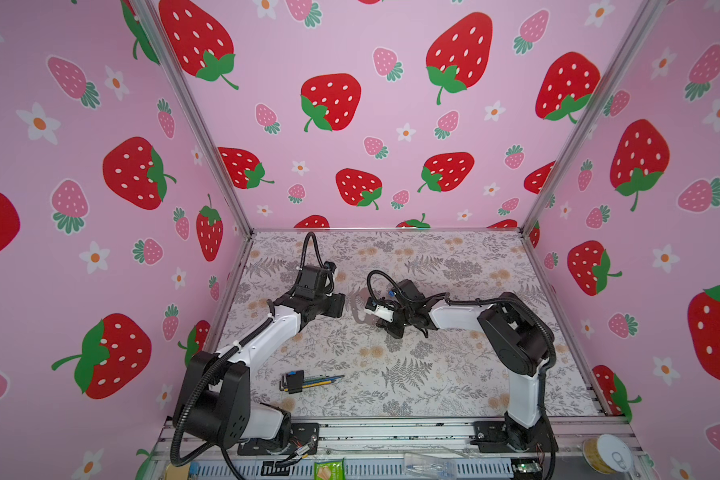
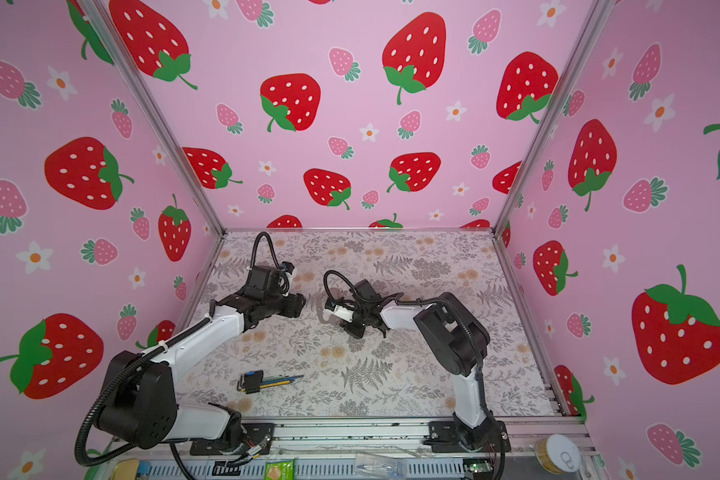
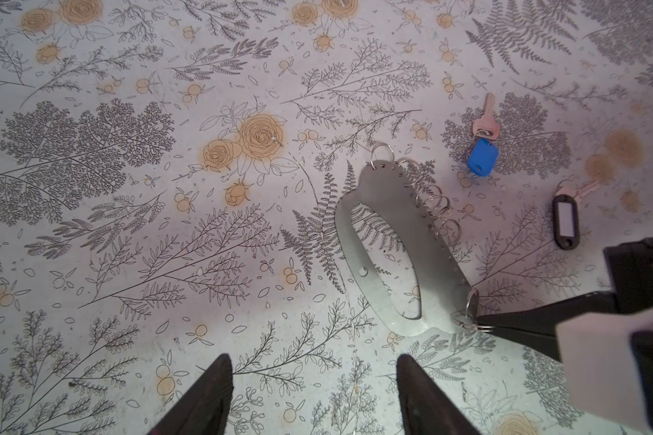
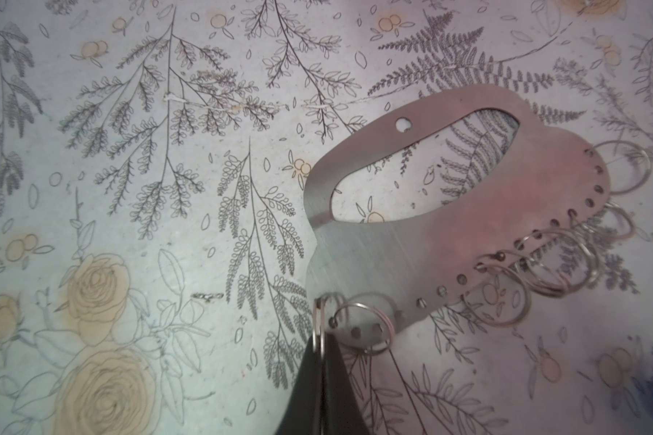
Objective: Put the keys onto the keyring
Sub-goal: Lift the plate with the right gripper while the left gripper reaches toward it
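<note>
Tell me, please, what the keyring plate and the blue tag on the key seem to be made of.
The keyring looks like thin sheet metal with a brushed satin grey finish: fine parallel streaks and a soft sheen show. The blue tag is probably plastic: smooth, matte, with an even saturated colour.

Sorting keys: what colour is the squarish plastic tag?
The tag is blue; left wrist view shows it best.

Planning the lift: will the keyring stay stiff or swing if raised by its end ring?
Keyring plate looks flat with crisp edges, so probably stiff. Right gripper pinches only one end ring, so it'll likely pivot and hang. Other rings look loose; may snag.
</note>
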Robot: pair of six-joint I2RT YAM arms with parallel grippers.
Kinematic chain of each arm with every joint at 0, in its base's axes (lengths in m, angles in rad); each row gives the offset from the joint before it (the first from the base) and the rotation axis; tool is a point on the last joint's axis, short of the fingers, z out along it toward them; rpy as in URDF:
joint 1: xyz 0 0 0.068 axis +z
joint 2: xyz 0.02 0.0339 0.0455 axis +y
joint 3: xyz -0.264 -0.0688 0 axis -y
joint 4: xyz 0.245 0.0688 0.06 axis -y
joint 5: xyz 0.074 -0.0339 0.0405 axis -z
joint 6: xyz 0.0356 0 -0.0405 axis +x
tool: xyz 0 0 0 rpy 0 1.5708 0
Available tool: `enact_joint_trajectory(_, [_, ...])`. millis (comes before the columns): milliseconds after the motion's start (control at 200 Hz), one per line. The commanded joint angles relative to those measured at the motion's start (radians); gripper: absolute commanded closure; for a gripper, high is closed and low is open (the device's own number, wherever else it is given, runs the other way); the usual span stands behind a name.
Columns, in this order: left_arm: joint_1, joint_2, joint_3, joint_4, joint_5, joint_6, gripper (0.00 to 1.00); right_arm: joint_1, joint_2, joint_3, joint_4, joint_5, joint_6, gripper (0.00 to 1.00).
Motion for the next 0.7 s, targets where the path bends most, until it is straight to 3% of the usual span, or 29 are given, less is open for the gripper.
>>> enact_joint_trajectory(0, [-0.004,-0.033,-0.036,0.037,0.029,0.013,0.30,0.006,-0.070,-0.039,-0.016,0.006,-0.061,0.98])
enact_joint_trajectory(165, [-0.011,-0.130,-0.149,0.207,0.093,0.057,0.31,0.002,-0.153,-0.055,-0.060,-0.038,-0.115,0.99])
enact_joint_trajectory(380, [-0.037,-0.339,-0.410,0.560,0.382,0.315,0.38,-0.019,-0.273,-0.066,-0.133,-0.090,-0.192,1.00])
enact_joint_trajectory(555, [-0.054,-0.418,-0.411,0.479,0.526,0.489,0.58,-0.027,-0.337,-0.046,-0.208,-0.122,-0.264,1.00])
enact_joint_trajectory(695, [-0.073,-0.439,-0.394,0.446,0.544,0.574,0.61,-0.029,-0.364,-0.020,-0.276,-0.140,-0.313,1.00])
